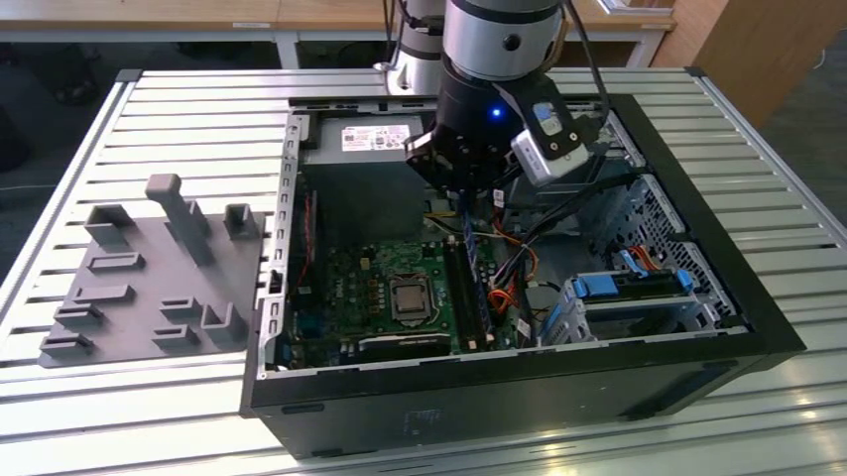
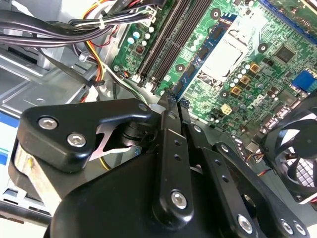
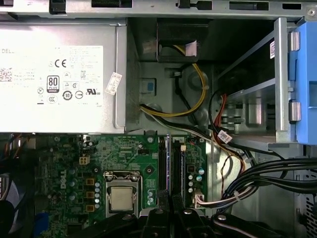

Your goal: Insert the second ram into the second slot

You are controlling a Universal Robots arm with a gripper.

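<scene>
Blue and thin, the second ram [image 1: 466, 236] hangs on edge from the hand [image 1: 466, 210], whose fingers [image 2: 167, 148] are drawn together and clamped on its two flat sides. It is inside the open black computer case [image 1: 530, 382], held above the green motherboard [image 1: 364, 288] and not seated in a slot. It sits over the end of the black memory slots [image 1: 466, 293] nearest the silver power supply [image 3: 59, 74].

The stick's long axis follows the line of the slots, running from the power supply side toward the case's near wall in the exterior view. In the first wrist view it shows edge-on as a narrow strip [image 3: 168, 166] reaching out from the fingertips between two slots. In the second wrist view its blue edge [image 2: 190, 74] runs parallel to the slots, on the side of the processor socket [image 2: 228, 49].

A black fan [image 2: 297, 163] sits at the board's edge. Bundles of black cables [image 3: 267, 173] cross the case beside the slots. Light-blue drive brackets [image 1: 636, 285] sit in the bay toward the exterior view's right.

The case stands on a slatted metal table [image 1: 79, 407], close to its near edge. Just beside the case, toward the table's edge on the exterior view's left, lies a grey fixture block [image 1: 146, 283] with upright posts.
</scene>
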